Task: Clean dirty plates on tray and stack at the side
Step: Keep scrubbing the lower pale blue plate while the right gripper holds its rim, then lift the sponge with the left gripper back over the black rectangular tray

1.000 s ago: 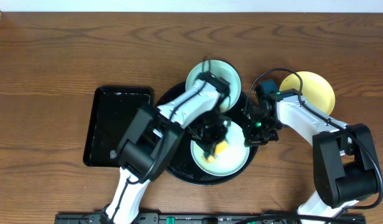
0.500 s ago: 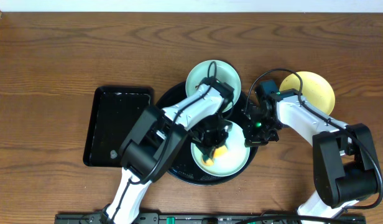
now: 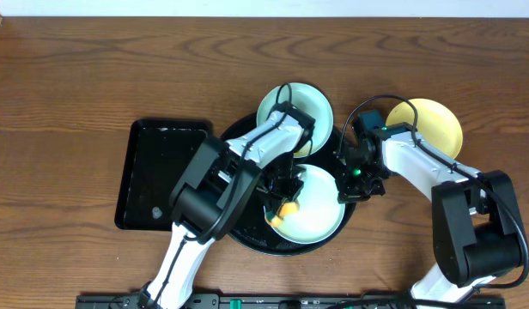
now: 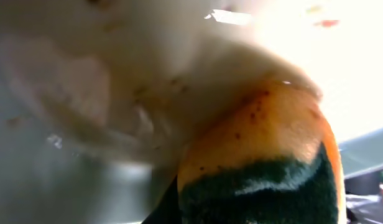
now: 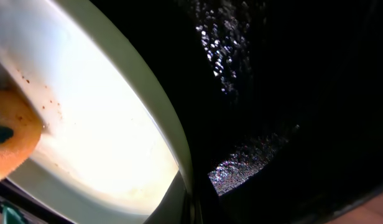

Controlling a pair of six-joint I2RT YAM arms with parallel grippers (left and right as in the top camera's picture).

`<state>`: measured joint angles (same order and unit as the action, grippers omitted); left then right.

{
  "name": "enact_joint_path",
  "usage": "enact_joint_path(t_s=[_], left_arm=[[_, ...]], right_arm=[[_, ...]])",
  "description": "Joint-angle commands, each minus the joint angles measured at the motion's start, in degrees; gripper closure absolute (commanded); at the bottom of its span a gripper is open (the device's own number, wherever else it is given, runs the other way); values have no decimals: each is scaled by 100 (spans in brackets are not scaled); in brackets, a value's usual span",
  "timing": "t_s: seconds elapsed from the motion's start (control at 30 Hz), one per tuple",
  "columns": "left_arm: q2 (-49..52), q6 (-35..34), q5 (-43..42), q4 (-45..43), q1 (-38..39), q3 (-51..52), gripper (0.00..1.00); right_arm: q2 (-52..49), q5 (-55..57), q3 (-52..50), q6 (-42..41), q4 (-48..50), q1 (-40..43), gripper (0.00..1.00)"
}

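Observation:
A pale blue plate (image 3: 320, 215) lies on the round black tray (image 3: 252, 233). My left gripper (image 3: 284, 204) is shut on an orange and green sponge (image 4: 266, 155) and presses it on the plate's left side. The left wrist view shows brown smears on the plate (image 4: 86, 93). My right gripper (image 3: 350, 178) is shut on this plate's right rim (image 5: 160, 112), over the wet tray (image 5: 291, 93). A second pale blue plate (image 3: 312, 107) sits at the tray's far edge. The pale yellow plate (image 3: 432, 124) lies on the table to the right.
A smaller rectangular black tray (image 3: 161, 172) lies on the wooden table left of the round tray. Both arms reach to the round tray from the near side.
My left gripper has dragged the sponge leftwards across the front plate, from its middle to its left edge. The right gripper has held still on the rim.

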<state>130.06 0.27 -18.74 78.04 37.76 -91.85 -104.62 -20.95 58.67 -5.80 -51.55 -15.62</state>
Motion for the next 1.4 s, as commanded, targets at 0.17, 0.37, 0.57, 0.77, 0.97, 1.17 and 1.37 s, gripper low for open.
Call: enact_joint_path(t_s=[0.17, 0.37, 0.57, 0.77, 0.97, 1.17, 1.37], left_arm=[[422, -850, 2144, -212, -247, 116, 93], [422, -901, 2192, -413, -308, -197, 93], [398, -772, 2203, -269, -227, -667, 93], [385, -765, 2192, 33, -151, -1335, 93], [293, -763, 1886, 225, -125, -1602, 93], [-20, -743, 1786, 249, -125, -1606, 93], [-592, -743, 1788, 271, -125, -1606, 93]], right_arm=[[-66, 271, -39, 70, -11, -20, 99], [-66, 271, -39, 70, -9, -22, 99], [-66, 271, -39, 72, -4, -22, 99], [-66, 271, -39, 72, -9, -22, 99], [-66, 271, -39, 76, 2, -22, 99], [-66, 269, -39, 76, 39, -22, 99], [-66, 267, -39, 181, 42, -22, 99]])
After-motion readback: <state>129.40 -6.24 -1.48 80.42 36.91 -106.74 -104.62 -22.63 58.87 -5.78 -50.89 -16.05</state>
